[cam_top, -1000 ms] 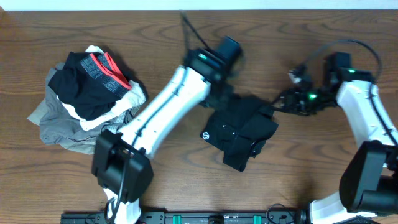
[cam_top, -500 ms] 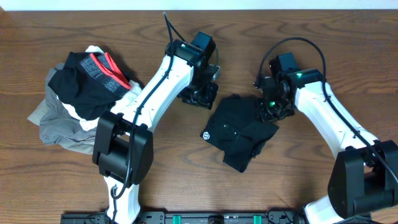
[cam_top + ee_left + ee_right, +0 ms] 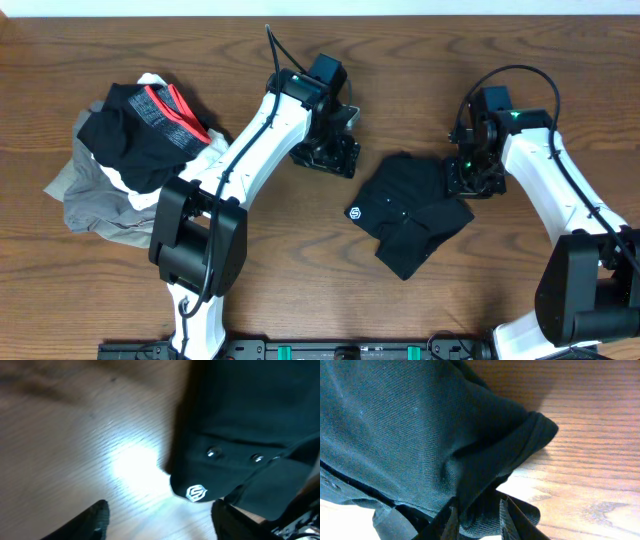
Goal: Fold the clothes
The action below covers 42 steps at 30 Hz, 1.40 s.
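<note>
I find the table (image 3: 300, 260) to be smooth wood with a low sheen, glaring in the left wrist view. The shirt (image 3: 410, 200) is matt black cloth, finely ribbed; its studs (image 3: 214, 452) shine like metal. Far-left pile (image 3: 140, 150): soft matt cloth. Arms (image 3: 262, 150): glossy white plastic.

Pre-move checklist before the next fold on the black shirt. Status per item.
1. Right gripper holds the black shirt: ok, cloth is pinched between its fingers.
2. Left gripper free: ok, open and empty over the table, beside the shirt's logo.
3. Shirt lying flat: not ok, bunched with overlapping layers.
4. Shirt apart from the clothes pile: ok.
5. Right grip takes a single layer only: cannot tell.
</note>
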Each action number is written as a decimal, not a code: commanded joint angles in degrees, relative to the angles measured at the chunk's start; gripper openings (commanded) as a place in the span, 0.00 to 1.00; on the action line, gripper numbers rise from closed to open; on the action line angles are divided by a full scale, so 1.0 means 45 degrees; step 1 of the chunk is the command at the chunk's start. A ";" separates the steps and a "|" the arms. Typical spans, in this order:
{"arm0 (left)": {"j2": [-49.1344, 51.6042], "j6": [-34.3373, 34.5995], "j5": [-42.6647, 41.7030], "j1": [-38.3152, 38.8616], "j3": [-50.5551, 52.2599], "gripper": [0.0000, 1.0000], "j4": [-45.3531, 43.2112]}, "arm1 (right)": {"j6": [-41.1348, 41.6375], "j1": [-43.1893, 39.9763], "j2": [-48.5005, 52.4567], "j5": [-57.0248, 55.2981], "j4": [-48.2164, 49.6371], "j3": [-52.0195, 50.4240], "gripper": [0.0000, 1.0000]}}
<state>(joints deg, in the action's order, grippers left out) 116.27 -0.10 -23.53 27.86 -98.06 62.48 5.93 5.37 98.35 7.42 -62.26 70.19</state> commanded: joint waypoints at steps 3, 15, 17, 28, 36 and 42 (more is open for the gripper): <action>0.0121 -0.0117 -0.0738 0.0219 0.0078 0.77 -0.0325 | 0.1112 0.0034 -0.0136 -0.0228 0.0699 -0.1166 0.05; 0.1059 -0.0641 -0.0777 0.1515 0.0078 0.82 -0.1642 | 0.0831 -0.0107 -0.0461 0.1253 0.3133 -0.3031 0.49; 0.1379 -0.0636 -0.0777 0.1647 0.0078 0.82 -0.1953 | 0.0738 -0.0165 -0.0826 0.1263 0.2599 -0.2720 0.91; 0.2623 -0.0646 -0.1059 0.2152 0.0078 0.82 -0.3390 | 0.0277 -0.0685 -0.3109 0.0651 0.1030 -0.1894 0.88; 0.2968 -0.1219 -0.2885 0.2472 0.0073 0.06 -0.3249 | 0.0282 -0.1253 -0.3473 0.0646 0.0976 -0.1894 0.80; 0.2040 -0.1467 -0.2866 0.1792 -0.0437 0.06 -0.2021 | 0.0282 -0.1326 -0.3478 0.0646 0.0957 -0.1894 0.78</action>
<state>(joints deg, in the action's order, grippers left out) 128.53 -5.02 -35.07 38.09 -98.13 51.27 8.01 -0.05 83.42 10.59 -57.84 60.82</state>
